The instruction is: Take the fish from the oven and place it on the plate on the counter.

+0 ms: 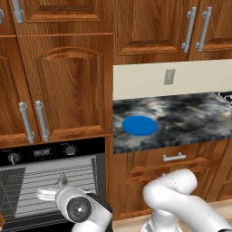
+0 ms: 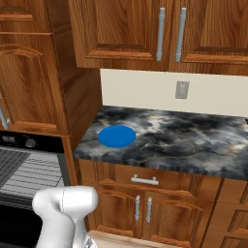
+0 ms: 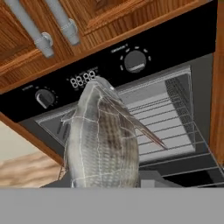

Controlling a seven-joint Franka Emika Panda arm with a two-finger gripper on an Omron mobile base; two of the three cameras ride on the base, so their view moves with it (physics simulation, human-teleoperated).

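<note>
The grey-silver fish [image 3: 103, 144] hangs close before the hand camera, head up and tail down, in front of the open oven [image 3: 131, 61]. My gripper [image 1: 56, 192] is shut on it; the fish hides the fingertips. In the left base view the fish [image 1: 47, 194] shows pale just outside the oven [image 1: 45, 152] cavity. The blue plate [image 1: 139, 125] lies bare on the marbled counter [image 1: 181, 118], up and to the right of the oven. The right base view has the plate [image 2: 116, 136] near the counter's [image 2: 184, 135] left end.
Wire racks [image 3: 162, 127] fill the grey oven cavity behind the fish. Wooden cabinet doors with silver handles [image 1: 27, 120] stand above the oven. A drawer with a silver handle [image 1: 174, 157] sits under the counter. A wall outlet [image 1: 169, 77] is on the backsplash.
</note>
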